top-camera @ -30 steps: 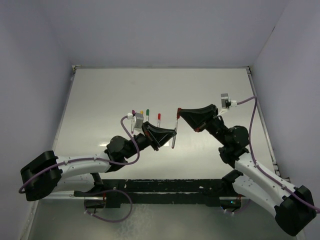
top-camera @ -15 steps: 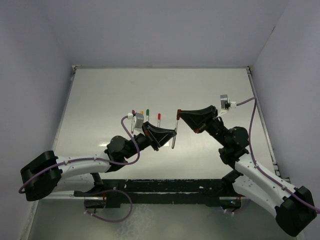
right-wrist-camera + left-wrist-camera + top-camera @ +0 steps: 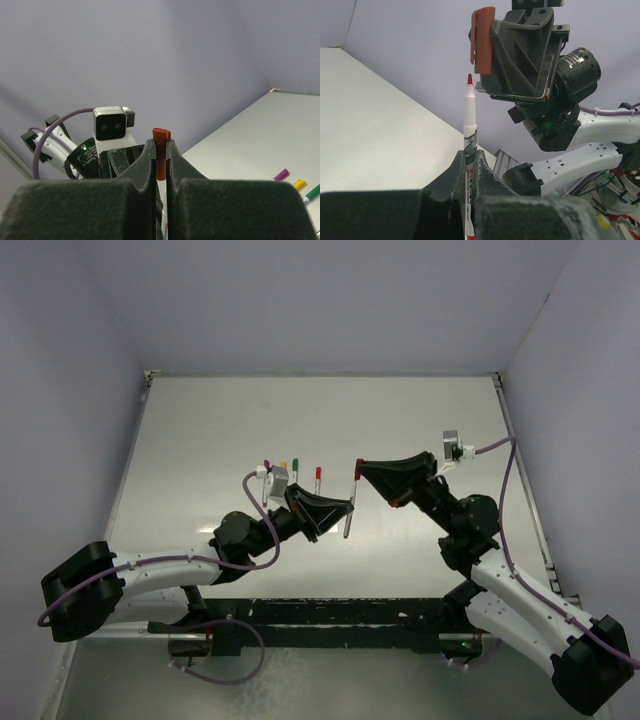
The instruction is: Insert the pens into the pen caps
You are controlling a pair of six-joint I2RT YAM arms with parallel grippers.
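My left gripper (image 3: pixel 469 152) is shut on a silver-grey pen (image 3: pixel 469 117), held upright with its bare red tip on top. My right gripper (image 3: pixel 160 143) is shut on a red pen cap (image 3: pixel 160 150). In the left wrist view that cap (image 3: pixel 482 40) hangs just above and slightly right of the pen tip, with a small gap between them. From above, both grippers meet over the table's middle: the left gripper (image 3: pixel 343 508) with the pen (image 3: pixel 347 522), the right gripper (image 3: pixel 362 472) with the cap (image 3: pixel 358 464).
Several other pens lie on the table behind my left gripper, with magenta (image 3: pixel 266 466), yellow (image 3: pixel 283 464), green (image 3: pixel 297 462) and red (image 3: pixel 318 473) ends. Purple cables loop off both wrists. Walls close in the table on three sides.
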